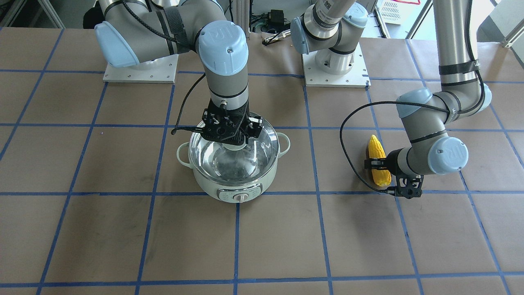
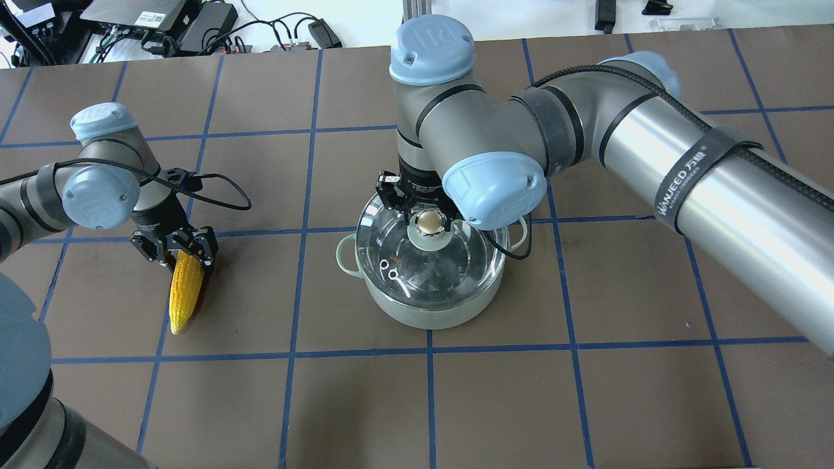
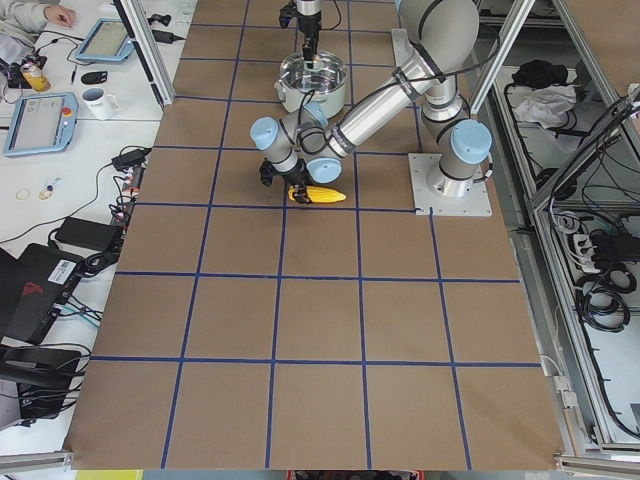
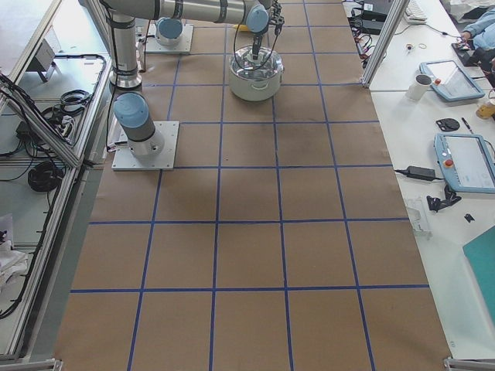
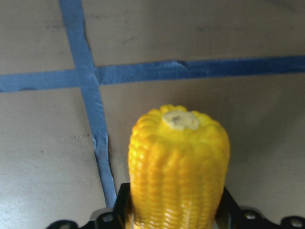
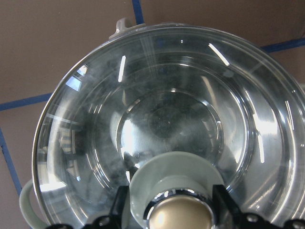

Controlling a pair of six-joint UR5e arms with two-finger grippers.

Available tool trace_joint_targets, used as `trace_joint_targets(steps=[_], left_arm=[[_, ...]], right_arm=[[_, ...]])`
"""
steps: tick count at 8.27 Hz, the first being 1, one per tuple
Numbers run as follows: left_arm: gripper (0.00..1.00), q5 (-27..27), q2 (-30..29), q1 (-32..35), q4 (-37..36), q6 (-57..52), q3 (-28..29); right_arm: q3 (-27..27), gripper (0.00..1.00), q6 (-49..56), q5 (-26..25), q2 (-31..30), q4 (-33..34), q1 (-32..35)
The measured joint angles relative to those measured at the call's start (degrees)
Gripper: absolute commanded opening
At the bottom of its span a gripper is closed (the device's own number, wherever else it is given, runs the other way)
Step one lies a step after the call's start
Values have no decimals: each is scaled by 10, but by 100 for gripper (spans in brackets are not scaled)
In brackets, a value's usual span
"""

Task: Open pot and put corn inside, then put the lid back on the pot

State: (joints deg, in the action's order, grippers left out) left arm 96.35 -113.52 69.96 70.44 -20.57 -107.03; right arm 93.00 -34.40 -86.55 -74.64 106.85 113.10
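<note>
Corn (image 5: 178, 167) lies on table (image 2: 586, 391), L gripper (image 2: 186, 255) closing on thick end. R gripper (image 2: 427, 221) closing on lid (image 2: 449, 260) by knob (image 6: 180, 217), lid atop pot (image 1: 213, 184). Step: grasping. Next: lift lid straight up, clear rim.

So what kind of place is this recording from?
Probably a robotics lab: two arms bolted to a tape-gridded table, aluminium framing, and teach pendants on a side desk.
</note>
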Motion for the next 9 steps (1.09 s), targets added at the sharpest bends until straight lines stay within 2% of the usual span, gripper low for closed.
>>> trace_joint_targets(steps=[1,2,3,6,9], left_arm=[[0,0,2,0,0,1,1],[0,0,6,0,4,4,2],[0,1,10,0,16,16,4],[0,2,56,0,61,61,21],[0,-3,109,24,73,93,45]], right_arm=[[0,50,1,-2,-1,-1,0],[0,41,1,-3,-2,-2,-1],[-1,36,2,-4,-3,-3,-1],[-6,33,5,-20,-7,-9,-2],[-24,32,36,-21,-42,-33,-20]])
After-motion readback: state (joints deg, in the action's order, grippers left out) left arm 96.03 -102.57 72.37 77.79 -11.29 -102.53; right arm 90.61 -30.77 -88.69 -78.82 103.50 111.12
